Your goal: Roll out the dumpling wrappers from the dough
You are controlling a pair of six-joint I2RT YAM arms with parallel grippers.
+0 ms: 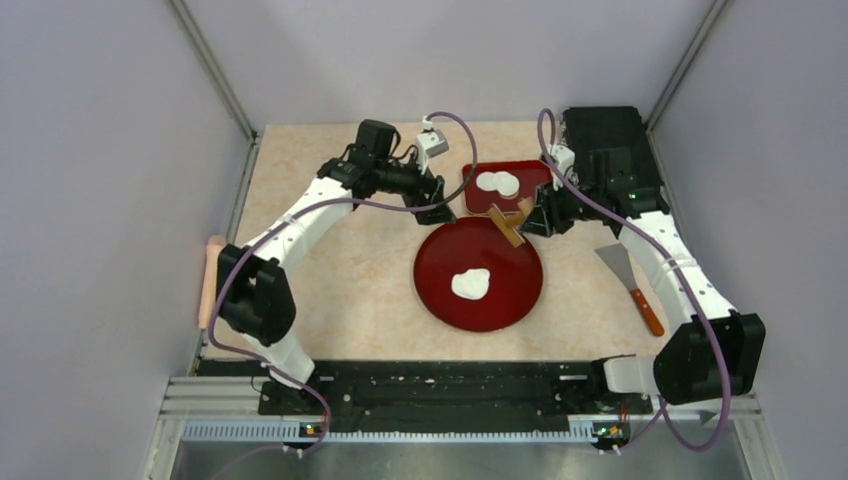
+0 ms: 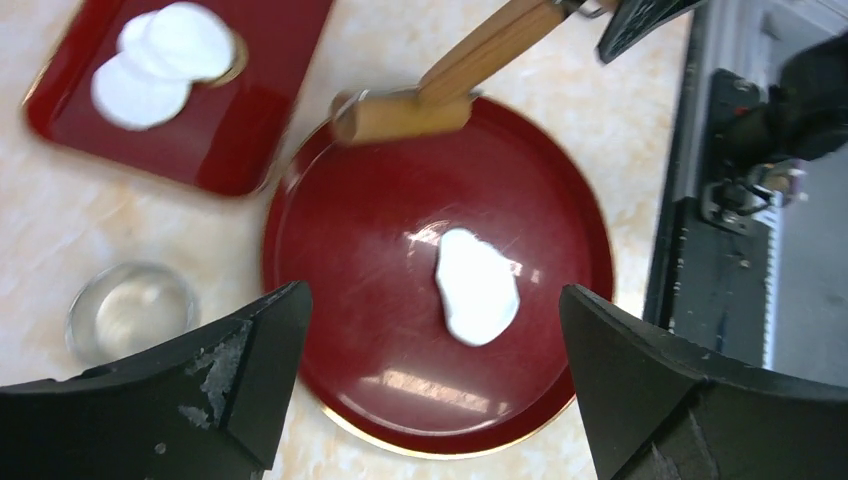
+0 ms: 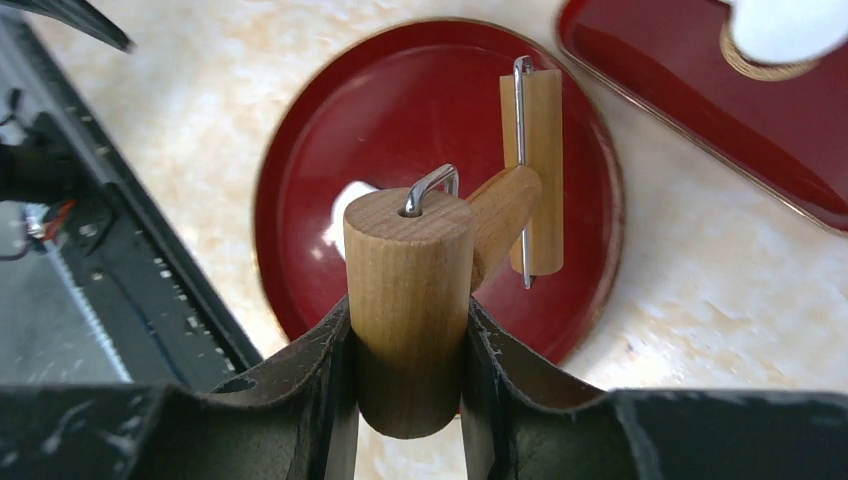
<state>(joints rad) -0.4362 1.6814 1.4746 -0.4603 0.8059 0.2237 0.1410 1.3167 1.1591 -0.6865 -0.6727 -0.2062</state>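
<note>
Clamped in my right gripper point(image 3: 408, 345) is one thick wooden end drum of the small roller point(image 3: 410, 290), jaws pressed against both its sides. Its other drum point(image 3: 531, 170) sits ahead of that grip, over the far part of the round red plate point(image 3: 300, 250); whether it touches the plate I cannot tell. My left gripper point(image 2: 430, 330) stands wide open, holding nothing, above the same plate. The dough point(image 2: 476, 287) lies on the plate just ahead of the left hand, between its spread jaws: a small oval white lump, partly flattened. I judge it soft, light and tacky, likely to smear or tear if pinched. So I would not grip it, but press the free drum onto its middle and roll outward. Two dumpling wrappers point(image 2: 160, 60) overlap on the rectangular tray point(image 2: 250, 130), further ahead and to the right of my left hand.
</note>
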